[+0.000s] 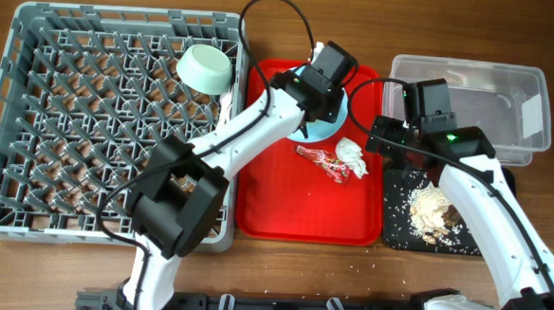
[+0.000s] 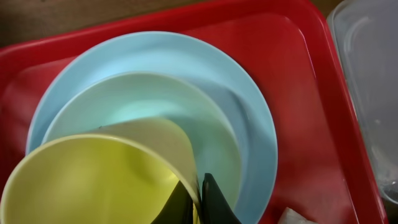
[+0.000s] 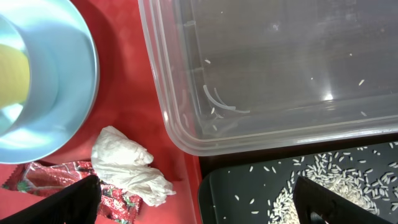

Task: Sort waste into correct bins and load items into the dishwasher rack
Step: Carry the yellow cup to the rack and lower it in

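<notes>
– Yellow cup point(image 2: 93, 180) fills the lower left of the left wrist view, closest to the lens. Its rim runs between the two dark fingers of the left gripper point(image 2: 199, 200), which are pinched on the cup wall, one inside and one outside.

– What is under it?

– A mint-green bowl point(image 2: 143, 99) sitting on the pale blue plate point(image 2: 252, 118), and the plate lies on the red tray point(image 2: 298, 62). The cup is tilted. I can't tell whether it rests in the bowl or hangs just above it.

– And the other arm?

– In the right wrist view the right gripper point(image 3: 196, 186) has its fingers wide apart at the bottom corners of the frame, holding nothing. Between them is the edge where the red tray meets the black tray point(image 3: 249, 193).

– The waste?

– The white tissue wad point(image 3: 127, 165) lies on the red tray at the lower left of that frame. It touches the red wrapper point(image 3: 56, 180), which is just below and to its left, and both are near the plate. The food scraps point(image 1: 431, 211) are heaped in the black tray at the lower right of the overhead view, with pale grains scattered around them.

– The other bin?

– The clear tub point(image 1: 489, 90) sits at the upper right of the overhead view, directly above the black tray. Only a few stray grains show inside.

– The rack?

– The dishwasher rack point(image 1: 70, 116) takes the left of the overhead frame, beside the red tray. A second mint-green bowl point(image 1: 204, 66) is tilted among the pegs at the rack's upper right corner.
</notes>
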`<state>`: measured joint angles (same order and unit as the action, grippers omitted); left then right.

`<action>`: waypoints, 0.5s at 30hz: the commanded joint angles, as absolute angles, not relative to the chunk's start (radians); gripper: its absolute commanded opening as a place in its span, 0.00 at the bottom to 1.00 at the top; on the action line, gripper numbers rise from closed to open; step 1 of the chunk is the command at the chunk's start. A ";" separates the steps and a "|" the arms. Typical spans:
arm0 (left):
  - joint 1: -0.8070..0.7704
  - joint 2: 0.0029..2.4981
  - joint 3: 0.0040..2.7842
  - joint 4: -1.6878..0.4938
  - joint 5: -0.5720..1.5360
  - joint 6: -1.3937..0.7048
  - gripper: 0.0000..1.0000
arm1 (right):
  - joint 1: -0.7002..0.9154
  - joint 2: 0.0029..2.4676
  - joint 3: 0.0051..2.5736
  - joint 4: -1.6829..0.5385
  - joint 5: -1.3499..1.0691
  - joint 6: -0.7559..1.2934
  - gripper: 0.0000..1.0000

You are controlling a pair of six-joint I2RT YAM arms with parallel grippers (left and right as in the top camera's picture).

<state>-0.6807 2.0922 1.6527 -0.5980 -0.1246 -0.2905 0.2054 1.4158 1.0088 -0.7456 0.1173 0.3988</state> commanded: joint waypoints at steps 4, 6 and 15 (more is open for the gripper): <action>-0.579 1.803 1.674 -0.633 0.007 -0.295 0.04 | 0.202 1.421 1.022 -0.743 0.139 0.393 1.00; -0.525 1.718 1.674 -0.695 0.155 -0.295 0.04 | 0.202 1.421 1.022 -0.744 0.139 0.393 1.00; -0.165 1.660 1.648 -1.108 0.998 -0.045 0.04 | 0.202 1.421 1.022 -0.744 0.139 0.393 1.00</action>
